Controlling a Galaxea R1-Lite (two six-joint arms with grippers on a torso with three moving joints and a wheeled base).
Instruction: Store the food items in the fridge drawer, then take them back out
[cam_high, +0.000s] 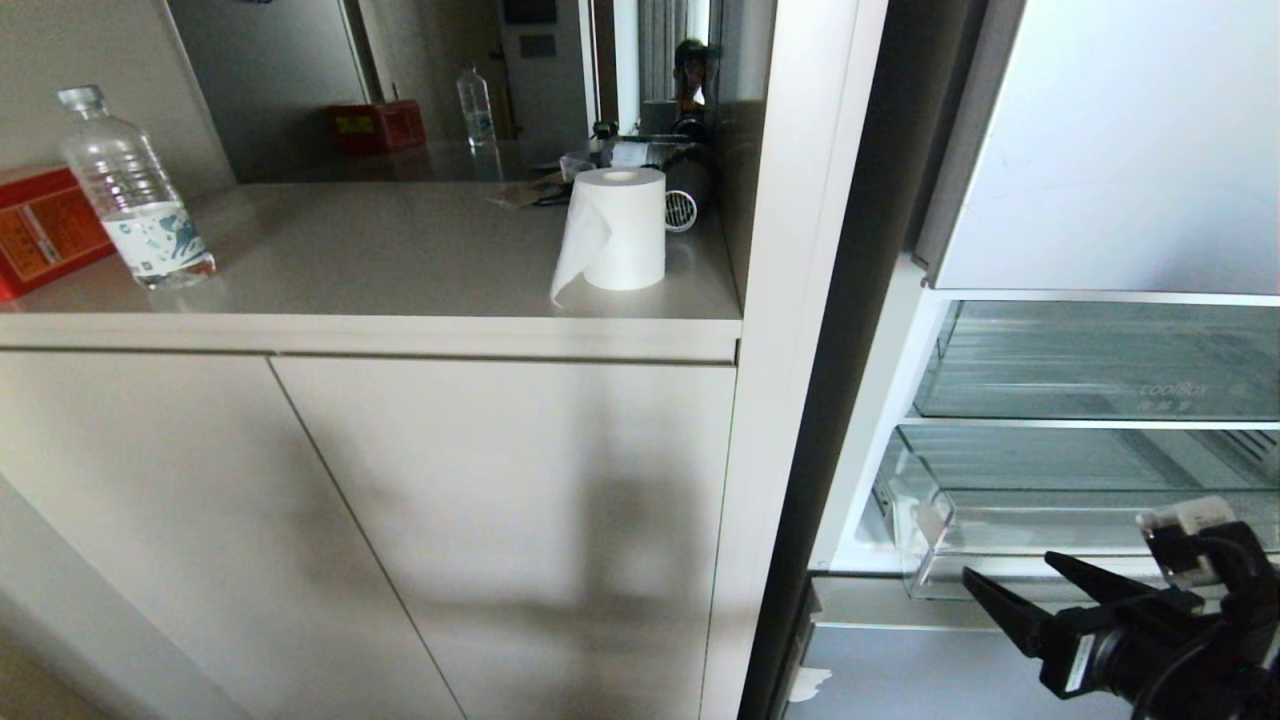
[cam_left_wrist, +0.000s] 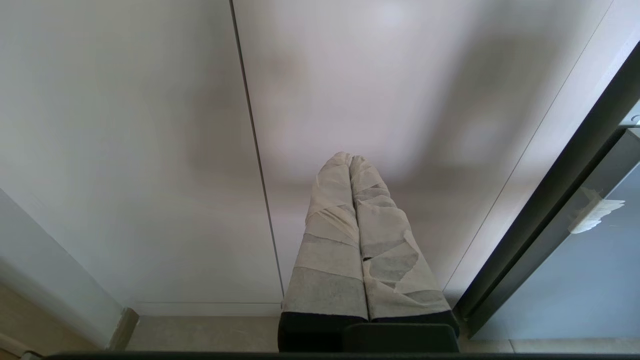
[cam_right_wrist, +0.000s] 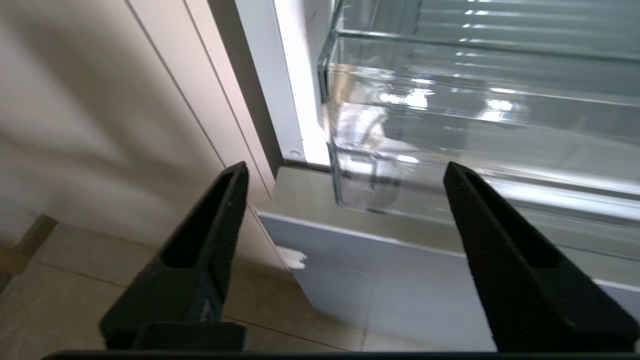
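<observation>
Right gripper (cam_high: 1005, 580) hangs wide open and empty, just before the fridge drawer (cam_high: 1000, 560), left corner ahead.

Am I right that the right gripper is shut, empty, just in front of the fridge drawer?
Not quite: the right gripper is open, its fingers spread wide, as the right wrist view shows. The rest holds: it is empty and sits just in front of the fridge drawer.

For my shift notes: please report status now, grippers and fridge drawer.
Right gripper open, empty, before fridge drawer. Left gripper shut, parked by cabinet. No fruit seen. Nothing in the way.
</observation>
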